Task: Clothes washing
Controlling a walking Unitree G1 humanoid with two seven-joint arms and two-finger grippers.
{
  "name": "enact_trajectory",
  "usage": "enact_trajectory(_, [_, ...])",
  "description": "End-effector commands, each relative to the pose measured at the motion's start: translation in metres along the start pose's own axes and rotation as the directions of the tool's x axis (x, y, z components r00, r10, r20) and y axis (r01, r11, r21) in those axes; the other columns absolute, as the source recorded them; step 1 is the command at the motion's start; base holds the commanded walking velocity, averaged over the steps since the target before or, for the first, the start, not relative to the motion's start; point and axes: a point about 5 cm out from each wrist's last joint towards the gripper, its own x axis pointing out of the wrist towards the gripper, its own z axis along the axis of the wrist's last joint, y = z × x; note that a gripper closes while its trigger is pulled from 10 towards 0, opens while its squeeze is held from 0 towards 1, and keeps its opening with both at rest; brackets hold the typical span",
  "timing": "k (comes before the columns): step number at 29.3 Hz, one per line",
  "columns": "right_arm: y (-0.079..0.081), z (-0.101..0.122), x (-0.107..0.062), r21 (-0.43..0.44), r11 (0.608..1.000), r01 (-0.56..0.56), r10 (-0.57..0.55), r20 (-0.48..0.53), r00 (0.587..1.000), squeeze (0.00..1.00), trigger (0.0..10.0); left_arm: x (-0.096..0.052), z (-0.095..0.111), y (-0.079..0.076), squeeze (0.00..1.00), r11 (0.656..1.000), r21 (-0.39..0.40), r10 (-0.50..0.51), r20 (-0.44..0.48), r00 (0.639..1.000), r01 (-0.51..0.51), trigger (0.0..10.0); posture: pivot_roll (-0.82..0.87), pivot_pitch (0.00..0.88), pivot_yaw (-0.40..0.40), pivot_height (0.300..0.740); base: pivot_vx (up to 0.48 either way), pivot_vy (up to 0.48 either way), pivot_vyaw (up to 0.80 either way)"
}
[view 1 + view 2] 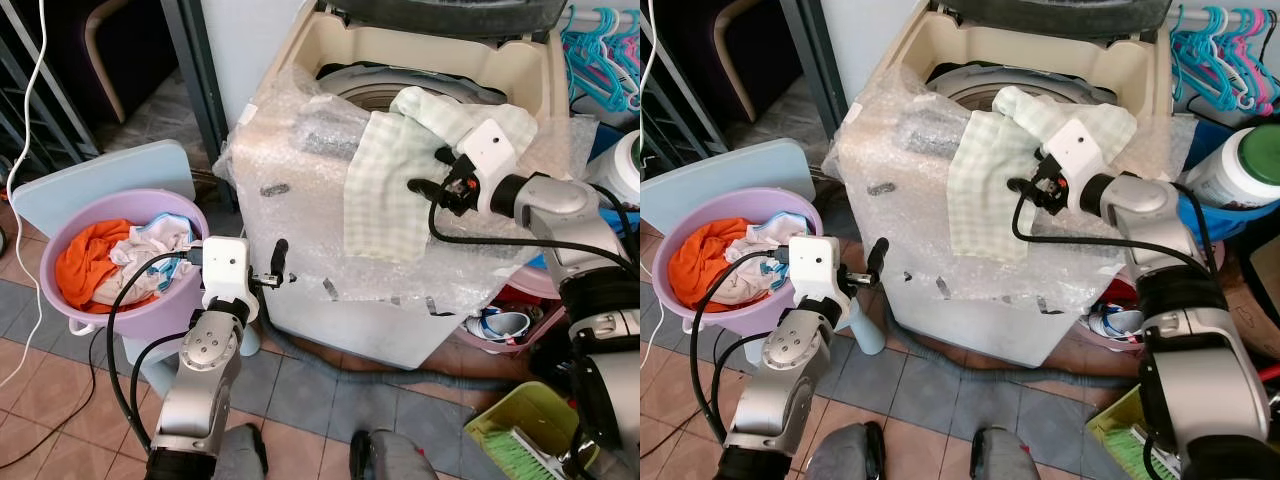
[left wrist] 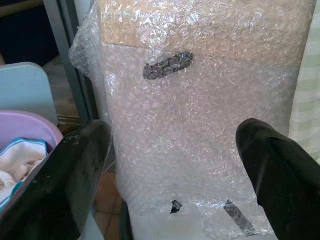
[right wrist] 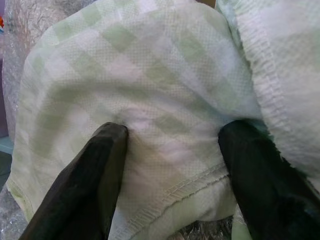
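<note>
Left eye view: green checked cloth draped over front edge of bubble-wrapped washing machine, upper part at drum rim, lower part hanging down front. Long axis runs from drum opening down front face. Right gripper at cloth. Left gripper hovers beside machine front, near purple laundry basin.

Left wrist view: fingers wide apart, holding nothing.

Right wrist view: fingers spread, pressing into cloth, fold not pinched. Risk: shallow grip; hanging weight could drag cloth off onto floor.
</note>
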Motion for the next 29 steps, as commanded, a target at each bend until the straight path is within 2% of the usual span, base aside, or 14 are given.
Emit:
enact_trajectory(1, [-0.009, -0.008, 0.0, 0.025, 0.995, 0.097, -0.096, -0.057, 0.994, 0.0, 10.0, 0.0, -0.002, -0.001, 0.0, 1.0, 0.004, 0.001, -0.015, 1.0, -0.001, 10.0, -0.03, 0.101, 0.007, 0.74, 0.0, 0.0, 0.0])
enact_trajectory(2, [-0.018, -0.003, 0.0, 0.043, 0.981, 0.19, -0.187, -0.061, 0.98, 0.0, 10.0, 0.001, -0.002, -0.002, 0.0, 1.0, 0.002, 0.002, -0.015, 1.0, -0.002, 10.0, -0.03, 0.1, 0.004, 0.74, 0.0, 0.0, 0.0])
enact_trajectory(5, [-0.029, 0.001, 0.0, 0.063, 0.955, 0.29, -0.286, -0.062, 0.956, 0.0, 10.0, 0.001, -0.003, -0.002, 0.0, 1.0, 0.001, 0.004, -0.016, 1.0, -0.004, 10.0, -0.02, 0.1, 0.002, 0.74, 0.0, 0.0, 0.0])
enact_trajectory(9, [-0.055, 0.022, -0.008, 0.125, 0.858, 0.499, -0.502, -0.005, 0.865, 0.0, 10.0, 0.0, -0.003, -0.003, 0.0, 1.0, 0.001, 0.008, -0.016, 1.0, -0.008, 10.0, -0.02, 0.098, -0.003, 0.74, 0.0, 0.0, 0.0])
enact_trajectory(13, [-0.068, 0.045, -0.014, 0.188, 0.806, 0.561, -0.583, 0.092, 0.807, 0.0, 10.0, 0.001, -0.003, -0.001, 0.0, 1.0, 0.001, 0.017, -0.016, 1.0, -0.017, 10.0, -0.02, 0.097, -0.003, 0.74, 0.0, 0.0, 0.0])
enact_trajectory(14, [-0.075, 0.057, -0.018, 0.197, 0.781, 0.593, -0.621, 0.15, 0.769, 0.0, 10.0, 0.001, -0.003, -0.001, 0.0, 1.0, 0.0, 0.018, -0.016, 1.0, -0.018, 10.0, -0.02, 0.098, -0.002, 0.74, 0.0, 0.0, 0.0])
enact_trajectory(16, [-0.077, 0.063, -0.02, 0.2, 0.78, 0.593, -0.625, 0.184, 0.759, 0.0, 10.0, 0.001, -0.003, -0.002, 0.0, 1.0, -0.001, 0.014, -0.016, 1.0, -0.014, 10.0, -0.02, 0.098, -0.002, 0.74, 0.0, 0.0, 0.0])
enact_trajectory(18, [-0.076, 0.064, -0.02, 0.196, 0.791, 0.579, -0.61, 0.192, 0.769, 0.0, 10.0, 0.001, -0.003, -0.002, 0.0, 1.0, -0.001, 0.013, -0.016, 1.0, -0.013, 10.0, -0.02, 0.098, -0.002, 0.74, 0.0, 0.0, 0.0])
enact_trajectory(19, [-0.069, 0.06, -0.017, 0.205, 0.855, 0.477, -0.515, 0.212, 0.831, 0.0, 10.0, 0.001, -0.003, -0.002, 0.0, 1.0, -0.002, 0.014, -0.013, 1.0, -0.014, 10.0, -0.02, 0.098, -0.004, 0.74, 0.0, 0.0, 0.0])
enact_trajectory(21, [-0.058, 0.053, -0.017, 0.168, 0.927, 0.335, -0.369, 0.255, 0.894, 0.0, 10.0, 0.001, -0.002, 0.0, 0.0, 1.0, -0.003, 0.024, -0.012, 1.0, -0.024, 10.0, -0.02, 0.098, -0.004, 0.74, 0.0, 0.0, 0.0])
enact_trajectory(23, [-0.054, 0.051, -0.018, 0.156, 0.943, 0.295, -0.328, 0.268, 0.906, 0.0, 10.0, 0.001, -0.003, 0.001, 0.0, 1.0, -0.003, 0.026, -0.013, 1.0, -0.026, 10.0, -0.02, 0.099, -0.005, 0.74, 0.0, 0.0, 0.0])
enact_trajectory(24, [-0.048, 0.046, -0.021, 0.148, 0.962, 0.228, -0.262, 0.281, 0.923, 0.0, 10.0, 0.0, -0.003, 0.002, 0.0, 1.0, -0.002, 0.029, -0.014, 0.999, -0.029, 10.0, -0.02, 0.1, -0.003, 0.74, 0.0, 0.0, 0.0])
enact_trajectory(25, [-0.033, 0.039, -0.031, 0.13, 0.989, 0.072, -0.11, 0.319, 0.941, 0.0, 10.0, 0.0, -0.003, 0.003, 0.0, 1.0, 0.0, 0.03, -0.016, 0.999, -0.03, 10.0, -0.02, 0.104, 0.002, 0.74, 0.0, 0.0, 0.0])
enact_trajectory(29, [-0.006, 0.018, -0.053, 0.117, 0.983, -0.139, 0.097, 0.308, 0.946, 0.0, 10.0, -0.001, -0.004, 0.004, 0.0, 1.0, 0.0, 0.022, -0.022, 1.0, -0.022, 10.0, -0.03, 0.106, 0.01, 0.74, 0.0, 0.0, 0.0])
